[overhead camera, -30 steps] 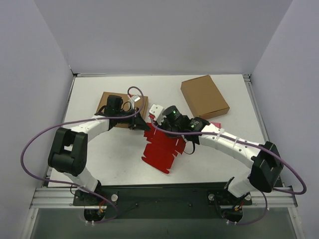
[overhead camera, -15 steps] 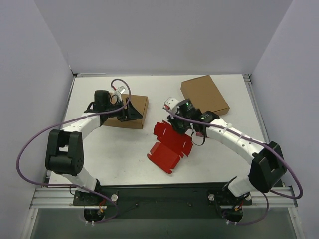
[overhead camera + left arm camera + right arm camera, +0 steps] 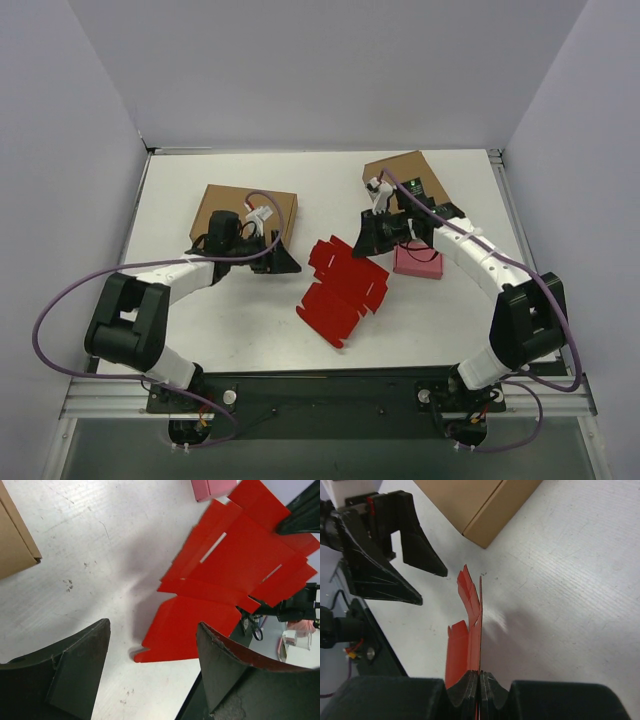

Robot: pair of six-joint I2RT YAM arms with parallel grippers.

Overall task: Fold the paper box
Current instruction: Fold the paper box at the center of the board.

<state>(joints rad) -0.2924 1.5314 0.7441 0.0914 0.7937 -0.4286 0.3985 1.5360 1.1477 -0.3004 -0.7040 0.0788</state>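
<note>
The paper box (image 3: 342,292) is a bright red die-cut sheet, partly creased, lying mid-table. My right gripper (image 3: 368,242) is shut on the sheet's far right edge; in the right wrist view the thin red sheet (image 3: 470,630) stands edge-on, pinched between the closed pads (image 3: 470,682). My left gripper (image 3: 287,263) hovers just left of the sheet, open and holding nothing. In the left wrist view the red sheet (image 3: 225,575) lies ahead of the gripper (image 3: 152,645), its near corner between the spread fingers (image 3: 75,670).
A brown cardboard box (image 3: 250,208) lies behind the left gripper. Another brown box (image 3: 408,172) sits at the back right. A small pink box (image 3: 418,262) rests on the table (image 3: 230,320) right of the right gripper, close to the sheet.
The left gripper let go, opened wide, swung back over the brown box and returned beside the sheet. The right gripper moved right and back with the sheet's edge, uncovering the pink box.
</note>
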